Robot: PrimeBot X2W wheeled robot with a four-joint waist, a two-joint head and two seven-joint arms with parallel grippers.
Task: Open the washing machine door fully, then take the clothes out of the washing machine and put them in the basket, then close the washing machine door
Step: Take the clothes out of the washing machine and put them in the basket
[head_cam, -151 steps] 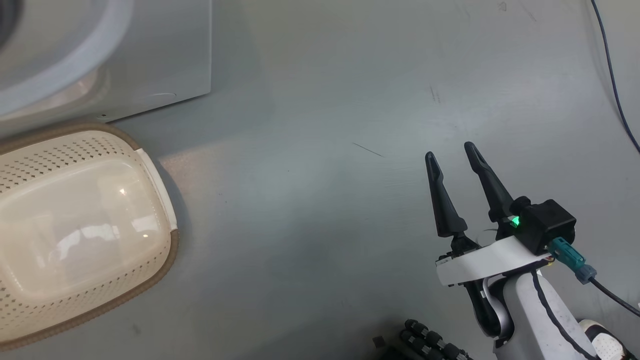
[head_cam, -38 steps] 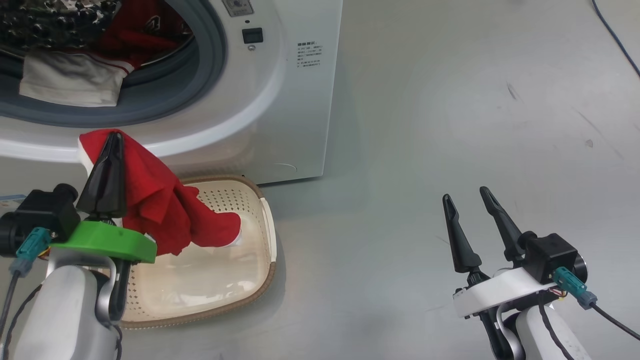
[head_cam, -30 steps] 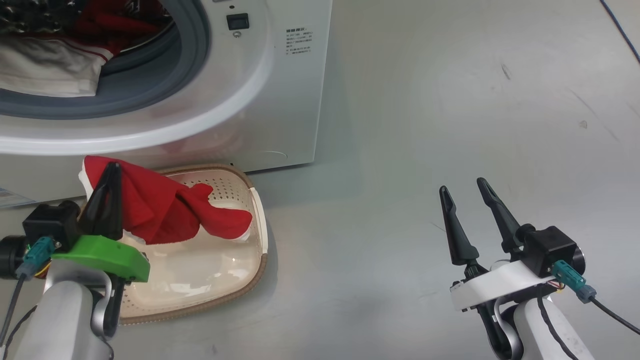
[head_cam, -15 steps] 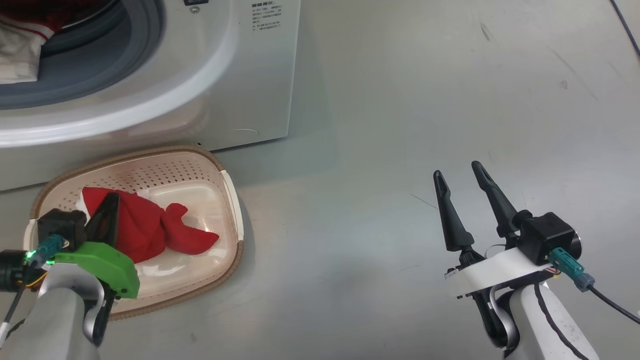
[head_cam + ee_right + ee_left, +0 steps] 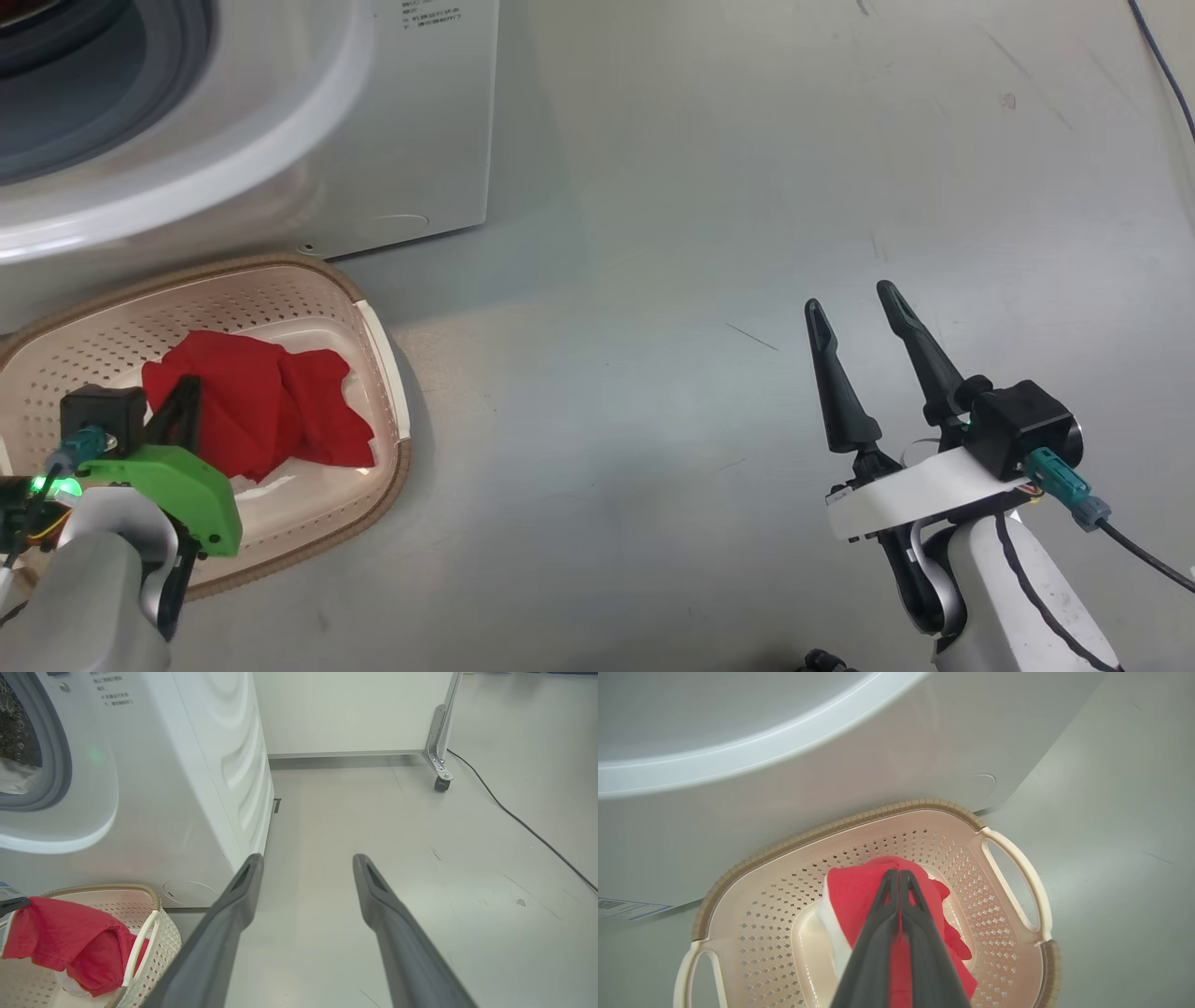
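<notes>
Since my left gripper (image 5: 896,873) sits over the basket (image 5: 840,823) at about rim height, lower left of the head view, clenched on the red garment (image 5: 852,891), letting go should leave it there; my right gripper (image 5: 847,295) hangs spread and empty at lower right, clear of the washing machine (image 5: 411,112)

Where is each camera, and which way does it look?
Head view: on the head, looking down at floor, washing machine and basket; left gripper and right gripper show.
Left wrist view: on the left wrist, looking along its shut fingers into the basket at the pinched red garment.
Right wrist view: on the right wrist, looking low between its open fingers toward the washing machine.
All three share the basket and red garment.
</notes>
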